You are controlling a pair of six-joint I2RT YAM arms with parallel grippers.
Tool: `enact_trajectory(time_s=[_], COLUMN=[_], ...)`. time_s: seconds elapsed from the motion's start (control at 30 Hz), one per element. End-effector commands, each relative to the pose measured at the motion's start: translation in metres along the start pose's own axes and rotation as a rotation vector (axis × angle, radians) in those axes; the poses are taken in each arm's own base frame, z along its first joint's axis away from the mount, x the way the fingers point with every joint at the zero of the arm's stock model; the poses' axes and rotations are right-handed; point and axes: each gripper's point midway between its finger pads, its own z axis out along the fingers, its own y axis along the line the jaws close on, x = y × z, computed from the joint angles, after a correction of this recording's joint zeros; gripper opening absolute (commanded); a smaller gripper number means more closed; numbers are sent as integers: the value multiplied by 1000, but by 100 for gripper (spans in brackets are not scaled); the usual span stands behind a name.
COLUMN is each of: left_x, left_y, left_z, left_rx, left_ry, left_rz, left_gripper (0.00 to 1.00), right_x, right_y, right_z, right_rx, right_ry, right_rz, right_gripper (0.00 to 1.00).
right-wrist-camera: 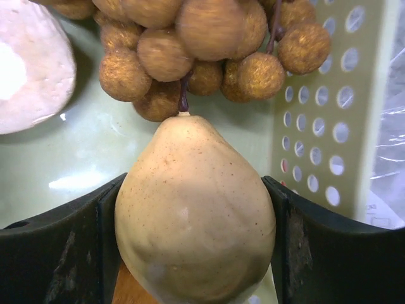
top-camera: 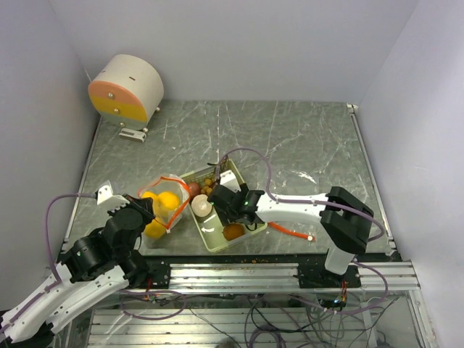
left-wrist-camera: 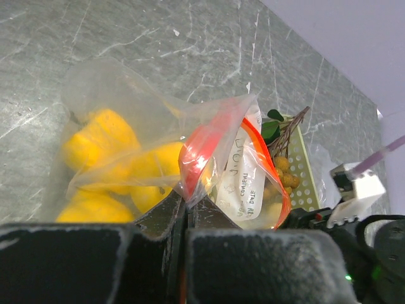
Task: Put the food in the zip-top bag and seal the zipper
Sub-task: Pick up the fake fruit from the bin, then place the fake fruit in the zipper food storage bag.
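The clear zip-top bag (top-camera: 164, 205) with a red zipper strip (left-wrist-camera: 209, 145) lies left of the pale green tray (top-camera: 212, 236). It holds yellow-orange fruits (left-wrist-camera: 95, 136). My left gripper (left-wrist-camera: 186, 204) is shut on the bag's rim and holds the mouth up. My right gripper (right-wrist-camera: 196, 212) is inside the tray, its fingers (right-wrist-camera: 288, 221) closed on the sides of the pale yellow pear (right-wrist-camera: 196, 215). Brown berries (right-wrist-camera: 190, 38) lie just beyond the pear. An orange fruit (top-camera: 233, 232) sits in the tray's near end. A reddish apple (top-camera: 194, 189) lies by the bag's mouth.
A pale pinkish-white round piece (right-wrist-camera: 25, 63) lies in the tray left of the berries. A white and orange drum (top-camera: 127, 88) stands at the back left. A thin red stick (top-camera: 290, 232) lies right of the tray. Walls close in on three sides.
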Motion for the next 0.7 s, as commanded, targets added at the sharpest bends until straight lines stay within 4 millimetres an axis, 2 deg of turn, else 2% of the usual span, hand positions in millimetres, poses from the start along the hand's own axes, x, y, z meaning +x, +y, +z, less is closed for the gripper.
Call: enact_trajectory(time_s=[0.0,0.13,0.27,0.33,0.43,0.67], left_x=[-12,-13,-12,-10,-7,-7], left_y=[-1,-1,-3,-6,-12,-15], left_z=[-3,-3,-3,-2,-2,-6], left_rx=[-4,-3,5,15,44,72], left_ry=[-34,-35,-33,-27,-10,5], left_rz=[-30,-31,-36,-31,-29,-39], left_gripper=[7,7,7,7,7,7], right_x=[-48,-90,-128,-143,-159,-191], right_y=[3,21,56,74,98,134], right_z=[-42,-99,-167,-193,-207,-199], right_rx=[-82,-305,-640,-774,-887,-964], right_ry=[-131,-271,-459,-535,-580,-632], right_rz=[54,56,15,-22,-68,-50], right_gripper=[60,60,60,60,60,60])
